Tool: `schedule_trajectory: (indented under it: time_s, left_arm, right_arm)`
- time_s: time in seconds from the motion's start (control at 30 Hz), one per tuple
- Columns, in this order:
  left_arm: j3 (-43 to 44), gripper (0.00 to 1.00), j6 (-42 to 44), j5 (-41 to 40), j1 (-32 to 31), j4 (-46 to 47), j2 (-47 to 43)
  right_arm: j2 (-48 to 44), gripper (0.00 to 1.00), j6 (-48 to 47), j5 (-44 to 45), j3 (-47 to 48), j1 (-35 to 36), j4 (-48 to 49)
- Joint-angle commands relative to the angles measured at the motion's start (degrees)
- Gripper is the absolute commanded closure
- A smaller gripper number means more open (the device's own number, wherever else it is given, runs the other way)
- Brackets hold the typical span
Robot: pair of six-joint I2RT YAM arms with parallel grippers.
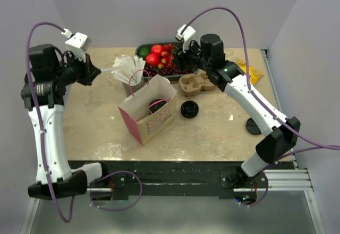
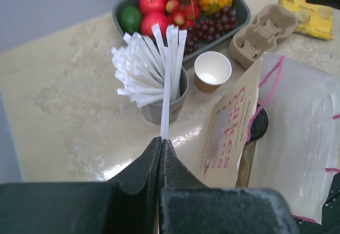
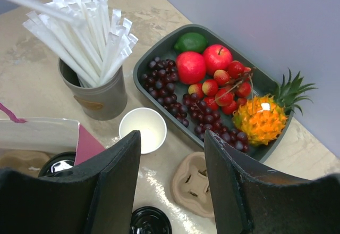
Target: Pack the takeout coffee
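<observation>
The takeout coffee stands inside the open paper bag [image 1: 154, 122]; its black lid [image 1: 158, 105] shows from above, and also in the left wrist view [image 2: 260, 123] and the right wrist view [image 3: 57, 164]. My left gripper [image 1: 98, 72] is shut on one white wrapped straw [image 2: 166, 98] and holds it over the straw cup [image 2: 166, 105], left of the bag. My right gripper [image 3: 172, 143] is open and empty. It hovers over the lidless paper cup [image 3: 142, 129] and the pulp cup carrier [image 3: 194, 183], behind the bag.
A grey tray of fruit [image 1: 158, 56] sits at the back. A loose black lid [image 1: 189, 109] lies right of the bag, another [image 1: 254, 126] near the right edge. A yellow chip bag [image 1: 249, 72] lies at the back right.
</observation>
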Motion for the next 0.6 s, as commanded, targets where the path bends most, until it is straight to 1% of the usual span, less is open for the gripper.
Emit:
schedule_trajectory:
  time_s: [0.0, 0.1, 0.13, 0.2, 0.23, 0.3, 0.33, 0.4, 0.43, 0.47, 0.5, 0.57]
  left_arm:
    - [4.0, 1.00, 0.8, 0.1, 0.6, 3.3, -7.1]
    - [2.8, 1.00, -1.4, 4.6, 0.6, 8.4, -12.4]
    - [2.6, 1.00, -2.8, 8.4, 0.5, 9.6, -13.6]
    - [2.8, 1.00, -4.4, 11.6, 0.5, 11.8, -15.7]
    - [2.9, 1.00, -6.5, 14.0, 0.6, 12.3, -16.3]
    - [3.3, 1.00, -8.1, 16.4, 0.6, 13.0, -17.7]
    - [3.4, 1.00, -8.7, 19.4, 0.5, 12.9, -18.0]
    - [3.6, 1.00, -8.3, 22.4, 0.5, 10.1, -18.5]
    - [3.8, 1.00, -6.5, 25.0, 0.6, 8.3, -18.5]
    - [4.0, 1.00, -5.2, 25.8, 0.5, 6.1, -18.4]
    - [4.1, 1.00, -3.8, 26.3, 0.6, 2.0, -18.4]
    - [4.1, 1.00, 1.6, 26.9, 0.6, -2.4, -18.6]
  right_arm:
    - [-3.8, 0.46, 0.1, 4.2, 3.1, -0.3, -0.9]
    - [-3.7, 0.46, 2.4, 7.9, 3.1, -0.7, -2.2]
    - [-3.3, 0.46, 3.8, 8.6, 3.6, -1.1, -4.6]
    - [-2.0, 0.46, 4.9, 8.5, 6.8, -2.4, -8.4]
    - [-1.1, 0.46, 5.5, 7.9, 7.8, -2.8, -11.2]
    - [-1.1, 0.46, 5.6, 7.9, 8.6, -3.7, -12.6]
    - [-1.5, 0.46, 6.2, 8.1, 8.3, -4.1, -12.9]
    - [-2.5, 0.45, 7.1, 8.1, 7.0, -5.1, -12.8]
    - [-2.9, 0.45, 7.8, 8.2, 6.6, -5.5, -12.4]
    - [-4.0, 0.45, 8.0, 8.2, 5.7, -5.7, -12.3]
    - [-4.7, 0.45, 8.2, 8.2, 5.2, -5.8, -12.1]
    - [-6.3, 0.44, 8.3, 8.1, 3.8, -5.9, -11.7]
